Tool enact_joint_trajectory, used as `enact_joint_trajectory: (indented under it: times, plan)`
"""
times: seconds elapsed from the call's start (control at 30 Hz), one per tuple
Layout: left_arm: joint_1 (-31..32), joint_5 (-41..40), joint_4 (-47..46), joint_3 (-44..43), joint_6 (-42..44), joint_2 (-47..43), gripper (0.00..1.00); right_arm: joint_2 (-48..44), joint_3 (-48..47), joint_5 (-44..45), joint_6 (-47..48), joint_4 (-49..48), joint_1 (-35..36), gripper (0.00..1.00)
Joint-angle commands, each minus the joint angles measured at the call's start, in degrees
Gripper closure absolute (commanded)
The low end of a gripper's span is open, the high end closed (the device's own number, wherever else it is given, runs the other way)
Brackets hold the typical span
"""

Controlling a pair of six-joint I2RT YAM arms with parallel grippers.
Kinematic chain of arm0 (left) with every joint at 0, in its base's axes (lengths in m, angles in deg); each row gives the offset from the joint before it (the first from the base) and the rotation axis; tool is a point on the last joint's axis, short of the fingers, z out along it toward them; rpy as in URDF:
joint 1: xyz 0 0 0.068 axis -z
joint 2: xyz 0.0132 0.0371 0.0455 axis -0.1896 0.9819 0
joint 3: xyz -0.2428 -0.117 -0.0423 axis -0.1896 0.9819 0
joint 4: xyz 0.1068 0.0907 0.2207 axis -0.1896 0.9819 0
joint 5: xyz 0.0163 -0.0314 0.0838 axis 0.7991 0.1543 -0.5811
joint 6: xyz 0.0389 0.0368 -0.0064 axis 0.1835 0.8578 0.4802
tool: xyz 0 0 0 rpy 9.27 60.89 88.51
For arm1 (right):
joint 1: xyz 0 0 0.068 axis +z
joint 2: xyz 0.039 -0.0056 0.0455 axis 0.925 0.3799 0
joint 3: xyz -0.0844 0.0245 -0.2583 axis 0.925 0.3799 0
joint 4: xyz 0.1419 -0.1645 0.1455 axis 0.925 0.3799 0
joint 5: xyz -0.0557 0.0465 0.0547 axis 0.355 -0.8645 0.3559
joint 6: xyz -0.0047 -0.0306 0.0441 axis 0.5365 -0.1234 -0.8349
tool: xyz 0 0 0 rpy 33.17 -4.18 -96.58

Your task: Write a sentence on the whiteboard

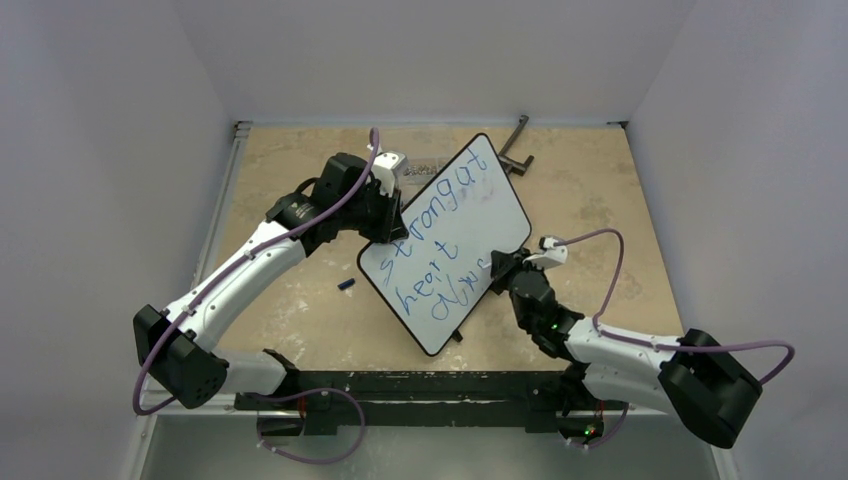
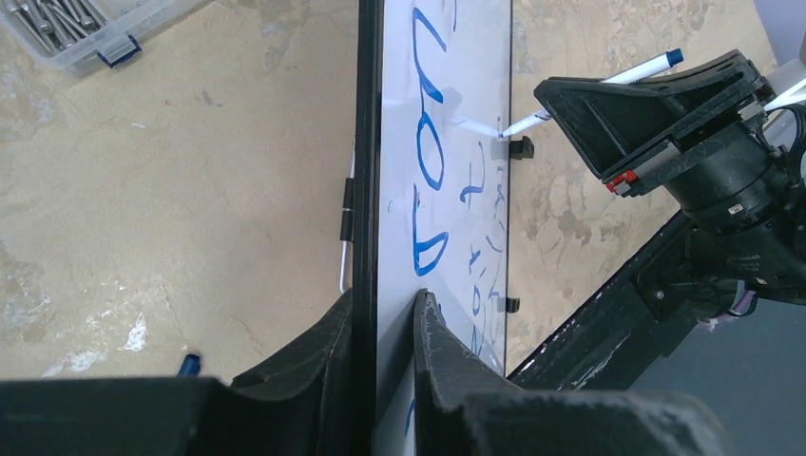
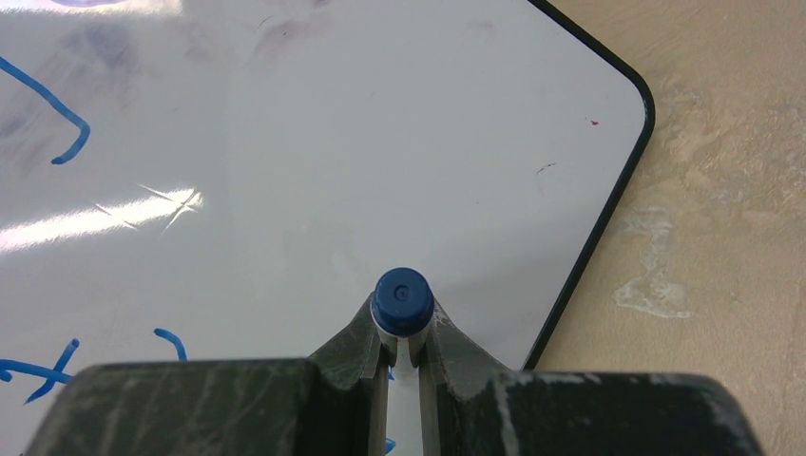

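The whiteboard (image 1: pixel 470 225), white with a thin black frame, is tilted and turned diagonally at the table's middle. The sentence (image 1: pixel 437 218), in blue marker, runs in three rows: "strong at" above "heart" and a further word. My left gripper (image 1: pixel 383 233) is shut on the board's left long edge; in the left wrist view its fingers (image 2: pixel 385 302) clamp the board (image 2: pixel 456 85) from both sides. My right gripper (image 1: pixel 498 268) is shut on a blue-ended white marker (image 3: pixel 403 298), whose tip (image 2: pixel 501 133) touches the board (image 3: pixel 333 142) by the lowest row's end.
A small blue marker cap (image 1: pixel 346 285) lies on the tan table left of the board. A clear box of metal screws (image 2: pixel 67 33) sits at the back behind the left arm. A black hooked metal piece (image 1: pixel 515 147) lies at the back right.
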Motion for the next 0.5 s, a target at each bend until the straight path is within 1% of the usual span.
enact_joint_trajectory:
  times: [0.0, 0.23, 0.47]
  plan:
    - [-1.1, -16.5, 6.9, 0.7, 10.7, 1.4, 1.00, 1.9, -3.0, -1.5, 0.8, 1.8, 0.7, 1.00]
    - [-1.1, -16.3, 6.9, 0.7, 10.7, 1.4, 1.00, 3.8, -6.9, -1.1, 3.9, 0.7, 0.7, 1.00]
    - [-1.2, -16.1, 6.9, 0.7, 10.8, 1.6, 1.00, 4.3, -7.7, -0.9, 4.5, 0.1, 0.7, 1.00]
